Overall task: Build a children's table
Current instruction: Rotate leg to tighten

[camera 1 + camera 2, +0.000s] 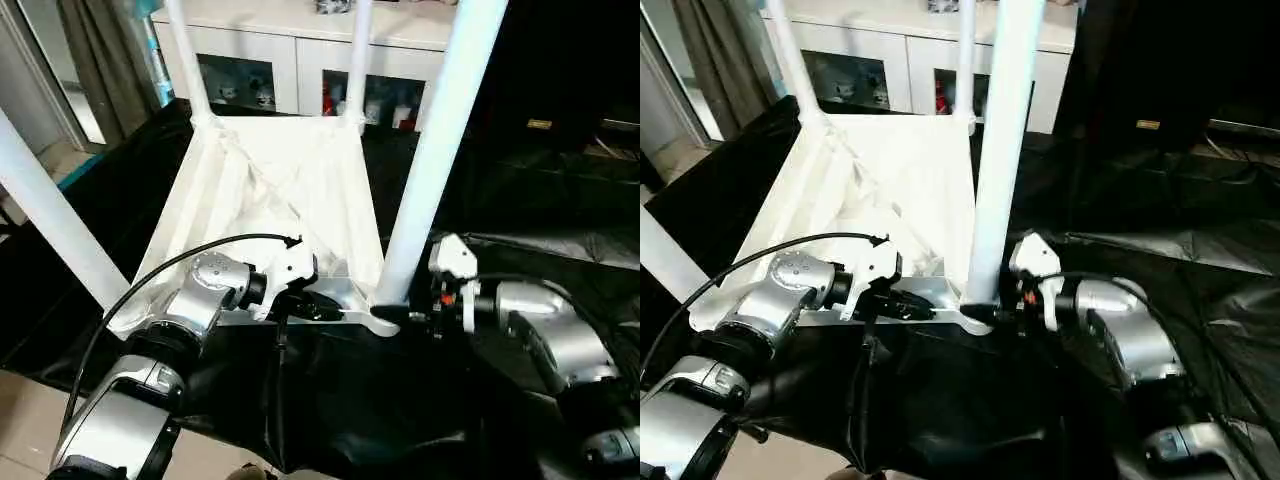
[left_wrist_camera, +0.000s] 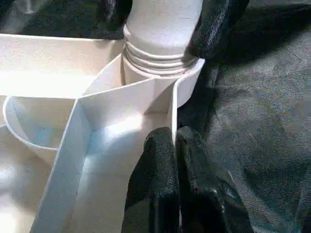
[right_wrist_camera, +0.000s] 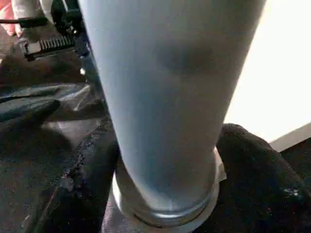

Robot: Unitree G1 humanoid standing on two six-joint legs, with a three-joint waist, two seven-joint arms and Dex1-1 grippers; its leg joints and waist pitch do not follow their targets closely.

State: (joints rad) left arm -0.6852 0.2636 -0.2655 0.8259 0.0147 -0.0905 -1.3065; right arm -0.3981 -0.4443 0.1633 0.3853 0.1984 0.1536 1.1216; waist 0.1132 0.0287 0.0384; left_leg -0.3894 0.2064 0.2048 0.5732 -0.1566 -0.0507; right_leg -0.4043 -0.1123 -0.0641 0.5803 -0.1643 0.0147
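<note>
The children's table lies upside down on a black cloth, its X-ribbed underside (image 1: 290, 180) facing up. White legs rise from the corner sockets: two far ones (image 1: 188, 60) (image 1: 357, 60), a near-left one (image 1: 50, 220) and a near-right one (image 1: 430, 150). My left gripper (image 2: 174, 145) is shut on the thin near rim wall, just beside the near-right socket (image 2: 160, 63). My right gripper (image 3: 167, 189) hugs the base of the near-right leg (image 3: 165, 97), one black finger (image 3: 92, 179) on each side, touching it. The leg's threaded end sits in the socket.
A white cabinet (image 1: 270, 60) with glass-fronted shelves stands right behind the table. The black cloth (image 1: 380, 400) covers the floor, wrinkled at right. A curtain (image 1: 100, 60) hangs at far left. A black cable (image 1: 150, 280) arcs over my left forearm.
</note>
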